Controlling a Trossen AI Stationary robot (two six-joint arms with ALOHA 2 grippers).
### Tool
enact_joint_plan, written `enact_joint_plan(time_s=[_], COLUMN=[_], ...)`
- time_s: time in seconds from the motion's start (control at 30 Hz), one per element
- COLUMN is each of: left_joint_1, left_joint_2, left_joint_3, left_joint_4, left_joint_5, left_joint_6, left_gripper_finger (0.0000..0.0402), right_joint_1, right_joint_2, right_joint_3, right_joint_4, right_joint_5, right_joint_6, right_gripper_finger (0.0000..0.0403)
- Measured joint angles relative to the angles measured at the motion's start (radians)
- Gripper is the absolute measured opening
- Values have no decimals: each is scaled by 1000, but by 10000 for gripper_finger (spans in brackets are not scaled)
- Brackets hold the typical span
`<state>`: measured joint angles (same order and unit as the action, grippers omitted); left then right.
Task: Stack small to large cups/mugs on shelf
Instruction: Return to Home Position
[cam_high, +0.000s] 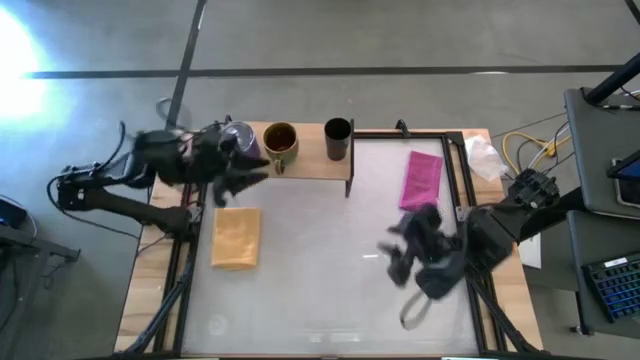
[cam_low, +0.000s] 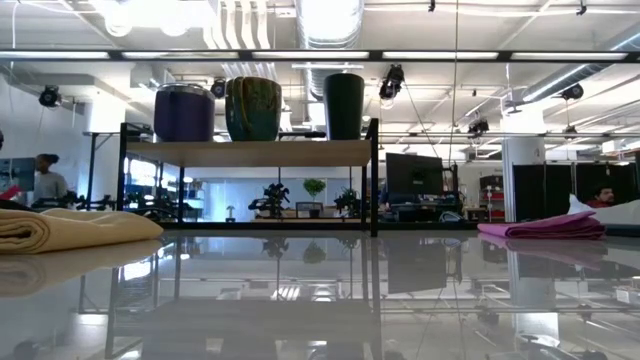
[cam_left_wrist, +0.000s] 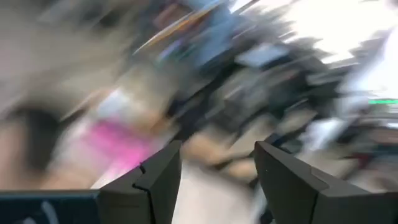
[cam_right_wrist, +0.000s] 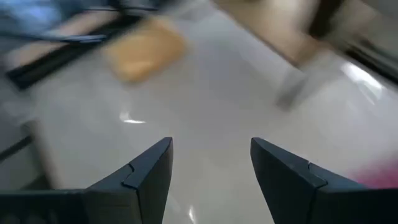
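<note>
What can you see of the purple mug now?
The purple mug stands upright on the shelf, at the end of the row, beside the olive-brown mug with a narrow gap between them. Its body is dark purple, wide and rounded, with a paler silvery band at the top. No handle shows in the low view. Only the shelf touches it.

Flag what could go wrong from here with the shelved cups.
Open left gripper hangs close by the purple mug at the left end of the shelf: a stray swing could knock it off. The olive mug stands close beside it, so a bump may carry over. Right gripper is far off.
</note>
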<state>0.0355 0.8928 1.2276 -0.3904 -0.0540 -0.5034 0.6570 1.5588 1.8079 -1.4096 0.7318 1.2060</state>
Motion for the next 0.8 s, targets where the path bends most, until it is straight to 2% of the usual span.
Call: enact_joint_plan(time_s=[0.07,0.13,0.23,0.3,0.37,0.47,0.6,0.8], left_joint_1=[-99,-186,-309,-374,-411,-405,-369,-356], left_joint_2=[8,21,58,91,124,104,-46,-314], left_joint_3=[-22,-55,-117,-178,-248,-333,-443,-652], left_joint_4=[222,369,448,503,601,703,715,655], left_joint_5=[-8,-35,-86,-172,-224,-233,-237,-236], left_joint_6=[88,172,244,225,241,274,277,276], left_gripper_finger=[187,187,187,187,187,187,187,187], right_joint_1=[21,38,41,21,-12,-63,-110,-115], right_joint_2=[1,-5,-25,-42,-76,-178,-393,-714], right_joint_3=[0,-2,-48,-96,-160,-291,-504,-831], right_joint_4=[166,380,695,818,864,874,902,1177], right_joint_5=[4,-42,-149,-224,-292,-346,-343,-338], right_joint_6=[-198,-405,-685,-781,-804,-790,-725,-806], right_gripper_finger=[210,210,210,210,210,210,210,210])
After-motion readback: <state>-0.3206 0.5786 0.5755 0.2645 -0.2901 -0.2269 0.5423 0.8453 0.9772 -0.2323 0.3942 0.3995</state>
